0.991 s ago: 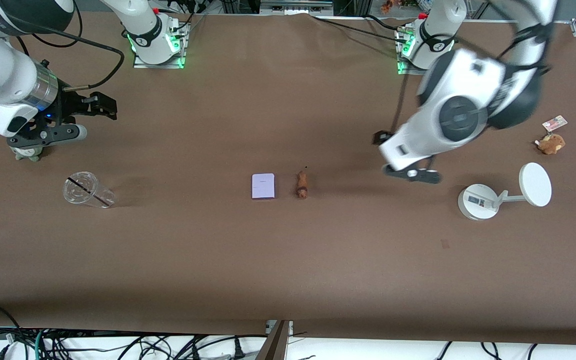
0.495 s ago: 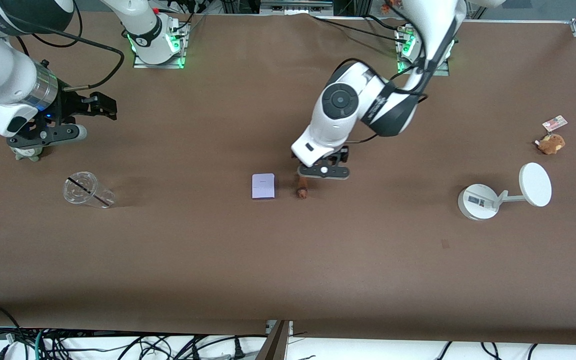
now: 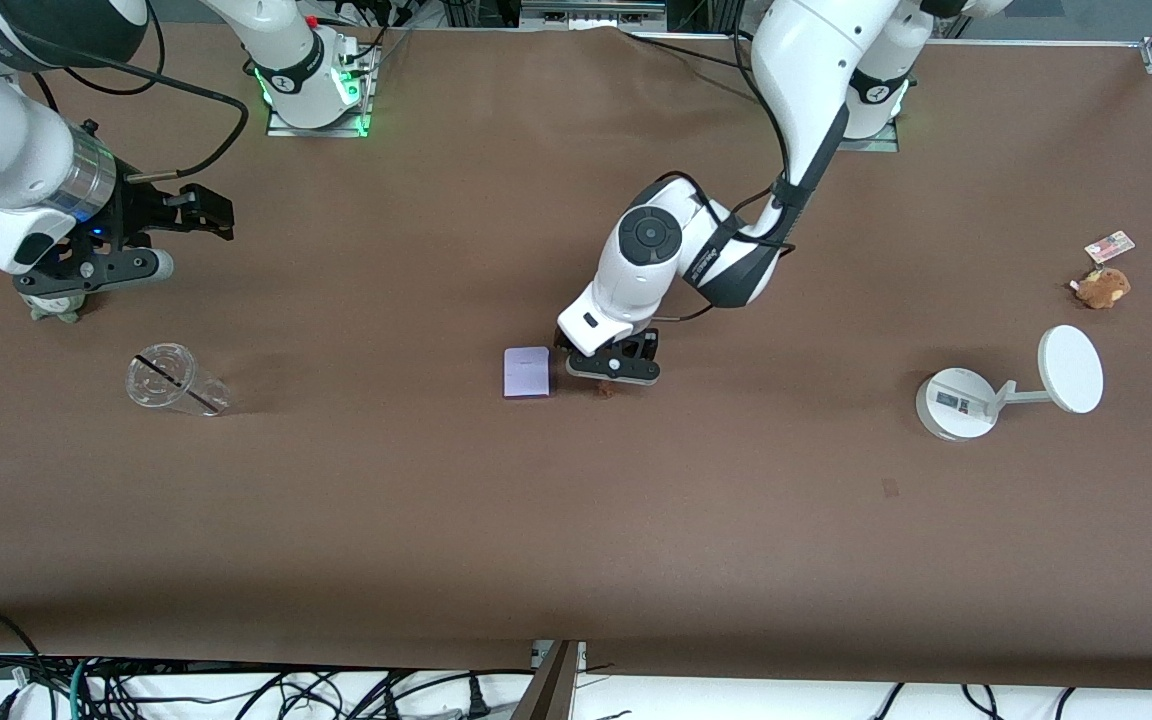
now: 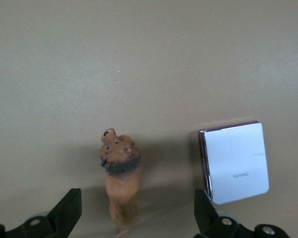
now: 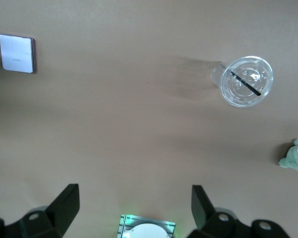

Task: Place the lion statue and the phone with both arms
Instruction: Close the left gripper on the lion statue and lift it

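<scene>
At the middle of the brown tabletop (image 3: 576, 520), the left tool (image 3: 612, 370) hangs low over the small reddish-brown lion statue (image 4: 120, 179), fingers spread wide with the figurine lying between them (untouched, as far as the left wrist view shows). That straddle suits a pinch across its narrow body. The flat lavender-white rectangular phone (image 3: 526, 372) lies just beside the statue, toward the right arm's end, clear of the near finger; closing should not disturb it, in my judgement. The right tool (image 3: 96, 262) waits with fingers parted over the grey-green plush toy (image 3: 54, 312) at its own end, near the upright clear plastic cup (image 3: 176, 381).
</scene>
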You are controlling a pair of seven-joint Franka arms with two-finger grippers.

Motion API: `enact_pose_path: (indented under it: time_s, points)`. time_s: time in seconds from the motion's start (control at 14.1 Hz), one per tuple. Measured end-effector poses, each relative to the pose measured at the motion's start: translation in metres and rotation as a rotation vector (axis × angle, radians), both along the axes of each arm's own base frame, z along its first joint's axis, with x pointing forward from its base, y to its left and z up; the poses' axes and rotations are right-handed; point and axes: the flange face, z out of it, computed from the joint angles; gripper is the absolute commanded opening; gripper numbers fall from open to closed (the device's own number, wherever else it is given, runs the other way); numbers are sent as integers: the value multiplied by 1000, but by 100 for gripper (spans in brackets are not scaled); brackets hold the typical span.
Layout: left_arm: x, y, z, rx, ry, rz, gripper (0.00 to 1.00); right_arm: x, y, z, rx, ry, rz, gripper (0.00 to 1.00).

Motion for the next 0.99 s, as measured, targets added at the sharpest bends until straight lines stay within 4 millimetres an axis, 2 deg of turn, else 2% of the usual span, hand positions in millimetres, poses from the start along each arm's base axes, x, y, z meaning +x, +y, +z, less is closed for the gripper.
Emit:
enact_pose_path:
  time_s: [0.28, 0.42, 0.57, 0.78, 0.99]
  points:
    - [-6, -3, -20, 37, -6, -39, 98, 0, 0, 0, 0, 0, 0, 100]
    - [-4, -2, -23, 47, -25, -54, 59, 0, 0, 0, 0, 0, 0, 100]
    - [-1, 1, -24, 43, -39, -50, 38, 0, 0, 0, 0, 0, 0, 100]
    - [7, 8, -23, 49, -51, -39, 20, 0, 0, 0, 0, 0, 0, 100]
    - [8, 9, -22, 48, -54, -37, 11, 0, 1, 0, 0, 0, 2, 100]
